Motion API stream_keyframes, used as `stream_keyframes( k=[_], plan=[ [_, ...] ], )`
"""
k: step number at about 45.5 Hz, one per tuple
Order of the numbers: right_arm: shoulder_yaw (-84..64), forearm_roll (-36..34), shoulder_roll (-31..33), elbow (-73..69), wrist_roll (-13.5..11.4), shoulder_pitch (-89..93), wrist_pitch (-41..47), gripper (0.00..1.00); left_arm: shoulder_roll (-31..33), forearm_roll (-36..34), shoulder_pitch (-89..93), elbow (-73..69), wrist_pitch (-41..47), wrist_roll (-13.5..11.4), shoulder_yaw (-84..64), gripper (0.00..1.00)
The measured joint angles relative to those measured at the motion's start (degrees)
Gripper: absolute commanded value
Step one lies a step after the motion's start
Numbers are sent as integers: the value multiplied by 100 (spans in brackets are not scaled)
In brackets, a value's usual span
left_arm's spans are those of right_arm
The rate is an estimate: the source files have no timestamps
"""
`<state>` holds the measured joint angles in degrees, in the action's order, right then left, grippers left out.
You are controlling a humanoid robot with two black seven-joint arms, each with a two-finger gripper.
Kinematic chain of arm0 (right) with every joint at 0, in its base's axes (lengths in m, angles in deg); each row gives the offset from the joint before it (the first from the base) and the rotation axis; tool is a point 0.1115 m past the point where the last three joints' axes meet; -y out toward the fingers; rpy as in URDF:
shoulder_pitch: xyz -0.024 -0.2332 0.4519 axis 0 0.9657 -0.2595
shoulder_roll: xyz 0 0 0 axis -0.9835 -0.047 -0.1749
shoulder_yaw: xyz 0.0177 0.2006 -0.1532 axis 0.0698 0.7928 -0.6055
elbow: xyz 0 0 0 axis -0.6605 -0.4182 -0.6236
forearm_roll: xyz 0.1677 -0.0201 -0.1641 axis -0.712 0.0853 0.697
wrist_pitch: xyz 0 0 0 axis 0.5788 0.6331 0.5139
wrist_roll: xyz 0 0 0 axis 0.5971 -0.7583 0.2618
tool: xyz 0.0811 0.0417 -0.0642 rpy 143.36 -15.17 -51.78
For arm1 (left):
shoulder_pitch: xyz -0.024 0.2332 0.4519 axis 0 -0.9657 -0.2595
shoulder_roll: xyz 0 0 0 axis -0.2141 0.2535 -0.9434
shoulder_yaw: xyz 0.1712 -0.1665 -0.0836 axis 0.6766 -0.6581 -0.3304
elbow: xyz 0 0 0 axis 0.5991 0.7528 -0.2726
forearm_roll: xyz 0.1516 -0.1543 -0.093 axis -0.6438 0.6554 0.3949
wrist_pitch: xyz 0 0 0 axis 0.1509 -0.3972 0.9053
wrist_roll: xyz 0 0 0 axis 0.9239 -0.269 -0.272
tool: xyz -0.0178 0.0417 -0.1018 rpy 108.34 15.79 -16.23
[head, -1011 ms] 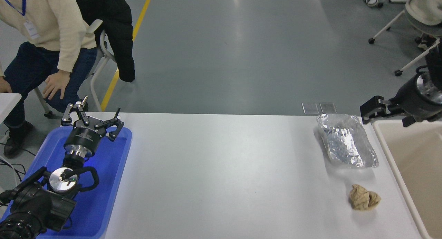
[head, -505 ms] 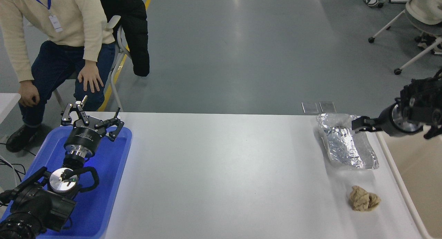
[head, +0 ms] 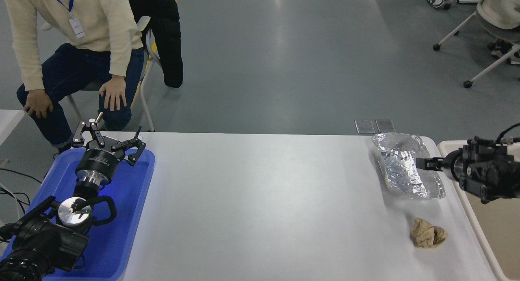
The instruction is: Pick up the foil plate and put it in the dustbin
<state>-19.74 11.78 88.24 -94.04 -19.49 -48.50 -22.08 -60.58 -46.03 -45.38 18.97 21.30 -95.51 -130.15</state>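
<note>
The foil plate (head: 402,167), a shiny crinkled silver tray, lies at the table's far right. My right gripper (head: 422,164) comes in from the right edge and points left. Its tip is low over the plate's right rim, and the side-on view hides how it is set. The dustbin (head: 503,248), a beige bin, stands just beyond the table's right edge, partly behind my right arm. My left gripper (head: 109,138) is parked open over the blue tray at the lower left.
A crumpled tan paper ball (head: 428,233) lies near the front of the table, below the plate. The blue tray (head: 126,216) fills the left end. A person (head: 81,41) sits beyond the far left corner, beside a chair with a black jacket (head: 168,33).
My right arm has swung down and forward, from above the plate's far corner to its right rim. The person at the top left has shifted right along with the chair.
</note>
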Motion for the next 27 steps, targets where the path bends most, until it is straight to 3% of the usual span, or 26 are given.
stream_keyframes(
  k=[19, 27],
  plan=[
    [193, 101, -191, 447, 7, 645, -352, 78, 0, 0, 0, 0, 0, 2, 0, 100],
    [293, 89, -232, 521, 5, 738, -430, 46, 0, 0, 0, 0, 0, 2, 0, 100]
  ],
)
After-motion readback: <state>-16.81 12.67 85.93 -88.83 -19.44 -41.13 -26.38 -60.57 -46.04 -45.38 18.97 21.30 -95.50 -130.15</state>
